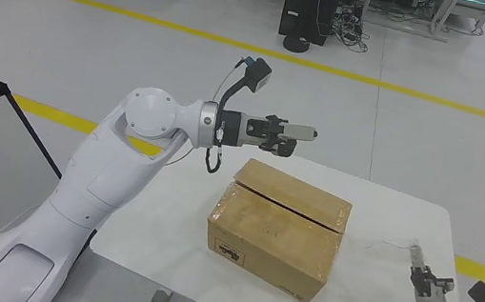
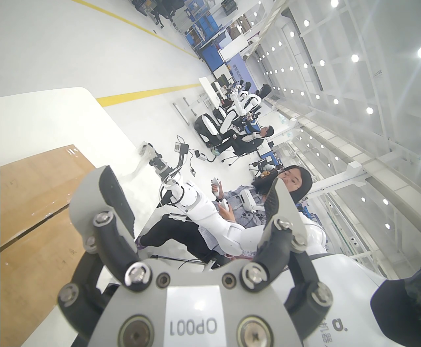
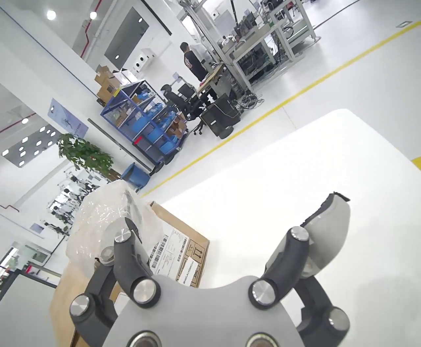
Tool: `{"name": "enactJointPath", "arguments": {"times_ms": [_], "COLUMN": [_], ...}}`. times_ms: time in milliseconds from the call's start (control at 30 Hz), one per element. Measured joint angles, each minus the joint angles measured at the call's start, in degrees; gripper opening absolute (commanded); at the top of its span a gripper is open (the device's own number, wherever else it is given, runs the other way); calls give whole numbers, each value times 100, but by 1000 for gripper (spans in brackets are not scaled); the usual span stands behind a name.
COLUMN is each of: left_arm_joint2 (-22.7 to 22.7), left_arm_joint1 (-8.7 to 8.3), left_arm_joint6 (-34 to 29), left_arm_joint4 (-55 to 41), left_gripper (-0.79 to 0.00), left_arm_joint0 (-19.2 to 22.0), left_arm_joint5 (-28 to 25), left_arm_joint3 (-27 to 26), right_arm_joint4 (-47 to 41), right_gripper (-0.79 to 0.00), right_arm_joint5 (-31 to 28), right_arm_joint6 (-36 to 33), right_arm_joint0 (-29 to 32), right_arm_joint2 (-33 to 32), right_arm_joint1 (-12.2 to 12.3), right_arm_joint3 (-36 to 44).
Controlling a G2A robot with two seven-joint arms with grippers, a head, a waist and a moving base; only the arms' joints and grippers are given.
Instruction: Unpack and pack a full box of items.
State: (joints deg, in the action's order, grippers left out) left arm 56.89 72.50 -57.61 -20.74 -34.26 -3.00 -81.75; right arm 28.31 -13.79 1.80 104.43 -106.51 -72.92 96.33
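Table (image 1: 162, 226): white, bearing 1 box.
Box (image 1: 278, 229): brown cardboard, its 2 top flaps closed, at mid-table.
Left gripper (image 1: 302, 132): in the air just beyond the box's far edge, fingers apart, empty.
Right gripper (image 1: 417, 254): right of the box, well apart from it, fingers apart, empty.

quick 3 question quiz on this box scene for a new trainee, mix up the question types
1. True or false: the cardboard box on the white table has its top flaps standing open.
2. Which gripper has clear plastic wrap on one side? A) left gripper B) right gripper C) neither
3. Fill in: both grippers are ___ and hold nothing.
Key: 1 false; 2 B; 3 open.
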Motion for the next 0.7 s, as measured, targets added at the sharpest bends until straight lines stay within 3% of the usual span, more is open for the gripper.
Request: {"name": "enactJointPath", "arguments": {"times_ms": [367, 700], "left_arm_joint2": [0, 0], "left_arm_joint1": [0, 0], "left_arm_joint6": [0, 0], "left_arm_joint4": [0, 0], "left_gripper": [0, 0], "left_arm_joint0": [0, 0], "left_arm_joint5": [0, 0], "left_arm_joint3": [0, 0], "right_arm_joint4": [-1332, -1416], "right_gripper": [0, 0], "right_arm_joint5": [-195, -181], "right_arm_joint6": [-1148, -919], "right_arm_joint0": [-276, -248], "right_arm_joint2": [-430, -888], "right_arm_joint1": [67, 102], "right_arm_joint3": [-626, -885]}}
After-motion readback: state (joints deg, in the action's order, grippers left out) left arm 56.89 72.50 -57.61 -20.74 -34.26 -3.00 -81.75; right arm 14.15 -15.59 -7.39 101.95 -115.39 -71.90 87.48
